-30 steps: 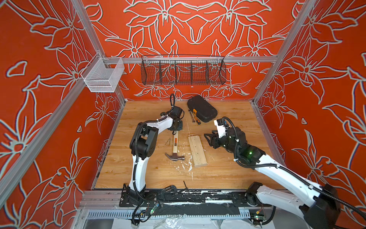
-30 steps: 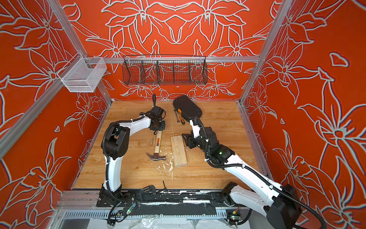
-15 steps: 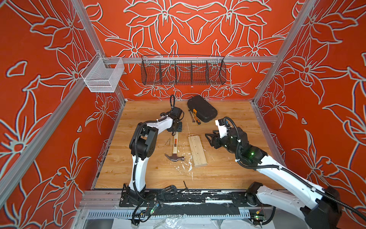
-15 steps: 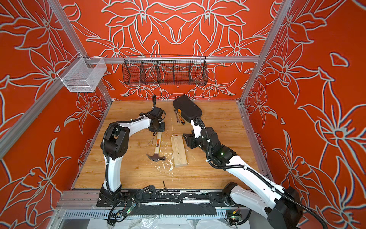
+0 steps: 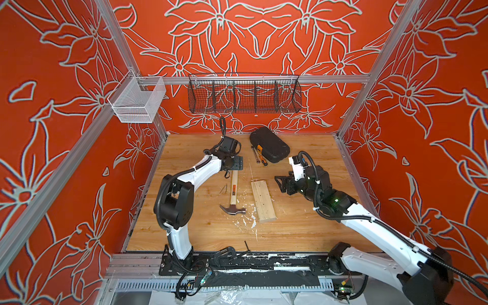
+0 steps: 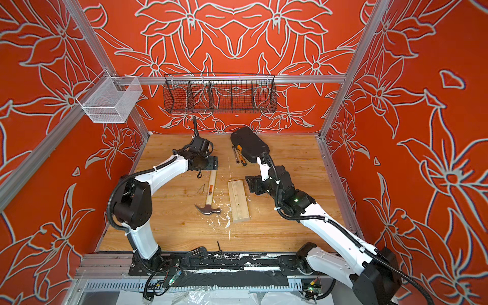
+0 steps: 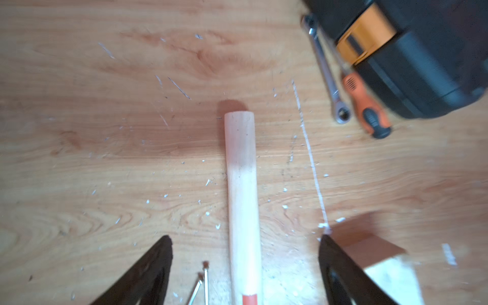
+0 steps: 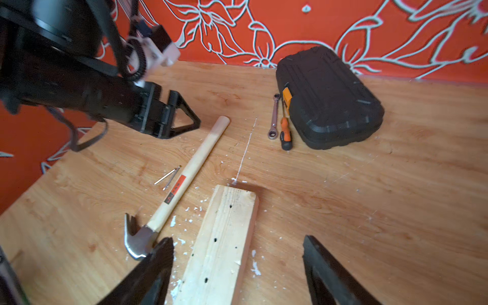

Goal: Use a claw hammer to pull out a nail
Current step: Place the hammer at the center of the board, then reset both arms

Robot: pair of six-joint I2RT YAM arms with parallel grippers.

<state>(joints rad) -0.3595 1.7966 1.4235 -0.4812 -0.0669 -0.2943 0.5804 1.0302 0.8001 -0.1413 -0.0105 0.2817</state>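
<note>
Wood and steel make up the claw hammer (image 5: 233, 188): a pale, smooth, rounded handle with an orange-red label, and a grey polished head whose claw curves and forks; it lies flat on the scuffed wooden table (image 5: 303, 227), just beside the rough pale wood block (image 5: 263, 200), head towards the robot's base; it looks rigid and head-heavy, so a hold near the handle's free end should give leverage, though the smooth shaft may twist unless squeezed firmly. The left gripper (image 7: 244, 239) stands over that end, jaws wide apart on either side of the shaft, holding nothing; the right gripper (image 8: 237, 239) hangs above the block, jaws likewise spread and empty; two thin loose nails (image 8: 169, 177) lie just beside the label; the block's face shows only dark holes.
</note>
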